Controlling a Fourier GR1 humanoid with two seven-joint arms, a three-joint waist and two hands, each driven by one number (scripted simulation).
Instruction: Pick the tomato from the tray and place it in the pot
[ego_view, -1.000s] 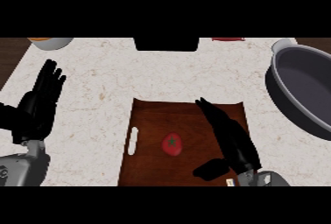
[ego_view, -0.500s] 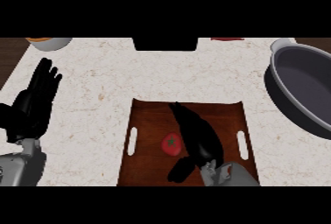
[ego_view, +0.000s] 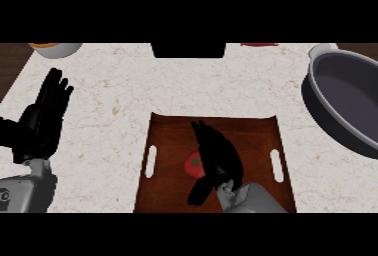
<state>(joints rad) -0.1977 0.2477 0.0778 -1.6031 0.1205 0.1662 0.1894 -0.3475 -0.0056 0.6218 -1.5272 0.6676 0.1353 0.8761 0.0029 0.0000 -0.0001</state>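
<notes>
Counter top (ego_view: 111, 110): right hand (ego_view: 219, 159), fingers (ego_view: 207, 137) straight, over tomato (ego_view: 193, 165) on tray (ego_view: 251, 131); grasp pending, next curl round it, lift toward pot (ego_view: 347, 100).

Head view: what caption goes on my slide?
Right hand over the tomato on the brown tray; left hand rests open at the left; grey pot stands at right.

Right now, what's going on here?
The right hand is stretched over the tray, fingers straight, partly covering the tomato, which sits on the tray, not yet gripped. The pot stands at the right edge of the counter. The left hand rests open at the left.
</notes>
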